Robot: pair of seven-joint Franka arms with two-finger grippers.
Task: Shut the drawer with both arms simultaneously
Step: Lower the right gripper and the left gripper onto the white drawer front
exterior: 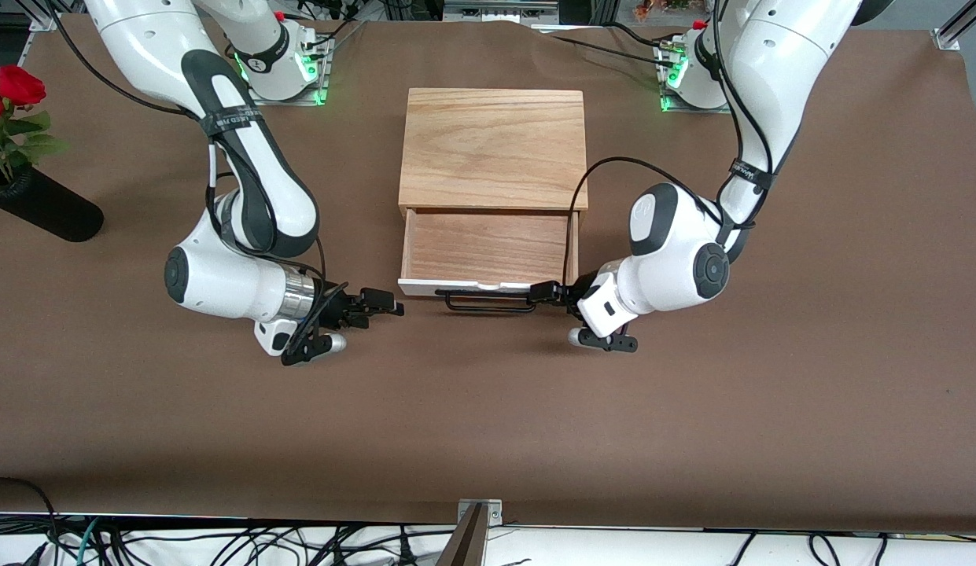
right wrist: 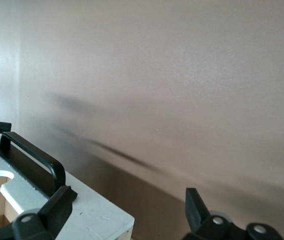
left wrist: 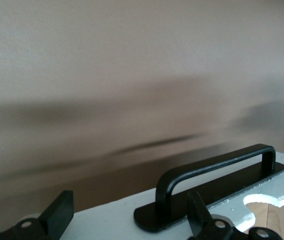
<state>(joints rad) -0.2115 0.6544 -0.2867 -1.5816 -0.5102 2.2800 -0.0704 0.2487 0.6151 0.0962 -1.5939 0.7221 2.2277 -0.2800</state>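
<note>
both hands spread: left hand (exterior: 544, 293), right hand (exterior: 381, 303) flank handle (exterior: 488, 303); drawer (exterior: 488, 248) out, bare inside.

A brown table (exterior: 488, 424) carries a black vase (exterior: 43, 206) of red roses (exterior: 12, 86).

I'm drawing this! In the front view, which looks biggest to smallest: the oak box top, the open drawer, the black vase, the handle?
1. Oak box top
2. Drawer
3. Black vase, partly cut off by the picture's edge
4. Handle
</note>
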